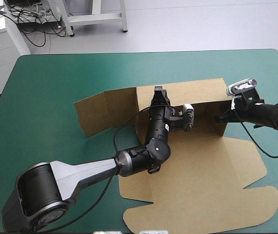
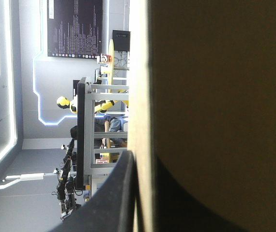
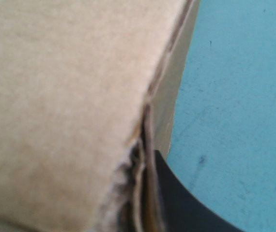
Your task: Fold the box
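Held: brown board box [image 2: 215,96], wall upright, close, seen edge-on.
Holder: left gripper [image 2: 141,164], black curved fingers [image 2: 111,198] pinching its edge.

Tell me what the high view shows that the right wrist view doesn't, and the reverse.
Only the high view: the whole box, back wall raised, lid flat, with the left gripper on that wall and the right gripper at its right end. Only the right wrist view: the board's layered edge against one black finger. Both: brown board and the teal-green cover.
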You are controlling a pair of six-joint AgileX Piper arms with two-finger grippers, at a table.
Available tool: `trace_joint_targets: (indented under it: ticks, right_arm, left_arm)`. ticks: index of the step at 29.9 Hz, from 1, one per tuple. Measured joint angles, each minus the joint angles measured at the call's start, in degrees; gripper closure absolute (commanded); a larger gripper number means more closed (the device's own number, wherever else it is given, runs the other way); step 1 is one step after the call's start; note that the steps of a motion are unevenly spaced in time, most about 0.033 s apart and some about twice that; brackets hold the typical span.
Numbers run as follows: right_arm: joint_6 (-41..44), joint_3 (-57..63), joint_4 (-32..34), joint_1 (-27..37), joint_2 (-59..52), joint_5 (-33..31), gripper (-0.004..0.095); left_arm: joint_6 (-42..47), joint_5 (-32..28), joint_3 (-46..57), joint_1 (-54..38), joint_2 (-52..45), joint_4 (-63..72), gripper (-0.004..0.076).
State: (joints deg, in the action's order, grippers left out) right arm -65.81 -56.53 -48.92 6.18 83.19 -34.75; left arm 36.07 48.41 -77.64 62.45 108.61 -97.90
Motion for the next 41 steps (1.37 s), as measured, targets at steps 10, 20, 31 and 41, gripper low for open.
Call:
trace_joint_targets:
  ticks: [10,20,31,41]
  right_arm:
    - [6.5,-0.1,4.5,-5.3,0.0,5.3,0.0904]
    - [17.6,-0.5,11.0,-8.4,0.0,9.6,0.0904]
    - [27.1,-4.0,19.3,-9.0,0.8,6.5,0.0904]
    - [32.9,-4.4,22.3,-9.0,-3.3,-0.6,0.0904]
  left_arm:
    - [1.1,-4.5,0.0,0.1,0.2,0.1,0.016]
    - [1.7,-4.8,0.2,3.7,0.6,0.3,0.0205]
    - [1.7,1.8,0.4,13.2,-6.5,0.4,0.0585]
    - [1.7,5.8,0.4,8.3,-19.5,5.1,0.0721]
